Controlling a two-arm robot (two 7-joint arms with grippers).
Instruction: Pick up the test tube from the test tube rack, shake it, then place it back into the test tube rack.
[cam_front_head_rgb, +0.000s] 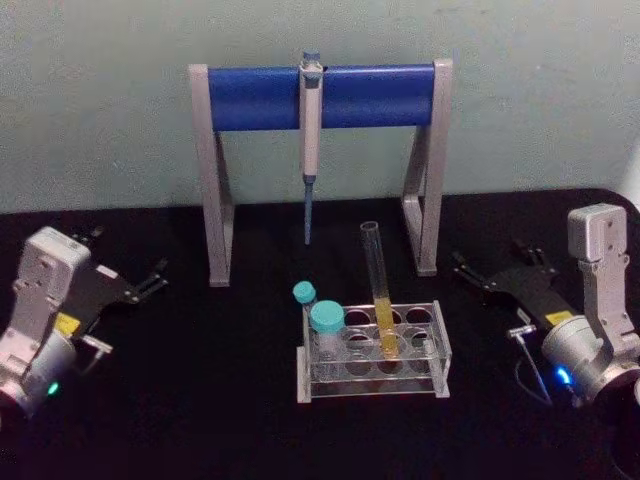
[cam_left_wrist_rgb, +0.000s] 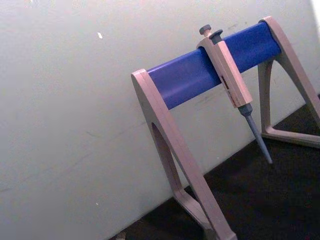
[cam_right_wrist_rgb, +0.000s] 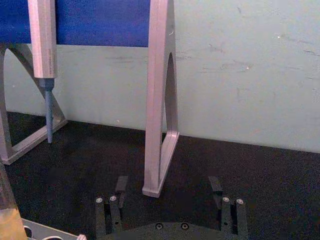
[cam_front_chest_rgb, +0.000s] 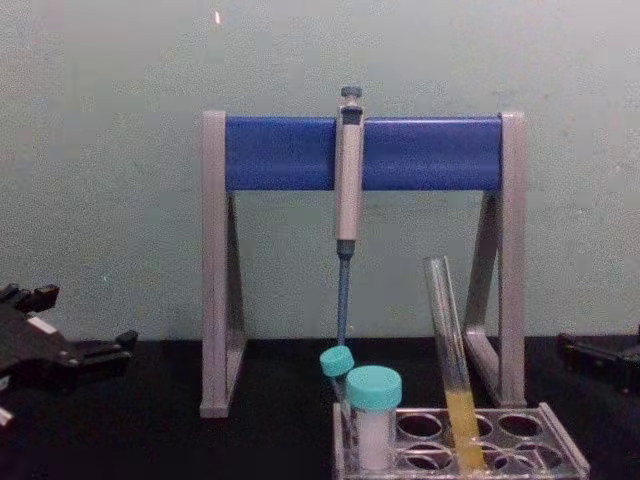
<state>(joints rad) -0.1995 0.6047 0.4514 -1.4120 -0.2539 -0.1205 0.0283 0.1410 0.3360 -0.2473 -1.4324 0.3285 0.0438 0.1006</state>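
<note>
The left gripper (cam_front_head_rgb: 155, 280) rests low near the left edge of the tabletop with its fingers open, and the right gripper (cam_front_head_rgb: 465, 270) rests low near the right edge with its fingers (cam_right_wrist_rgb: 121, 184) open too, both holding nothing.

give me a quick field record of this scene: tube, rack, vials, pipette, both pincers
tube: tube stands tilted in the rack, yellow liquid in its lower part, no cap
rack: rack clear, on the black table, in front of the stand
vials: two teal-capped vials at the rack's left end
pipette: pipette hangs from the blue bar of the stand
left pincer: left pincer open, low at the table's left, holding nothing
right pincer: right pincer open, low at the table's right, holding nothing
task state: tube not yet picked up
</note>
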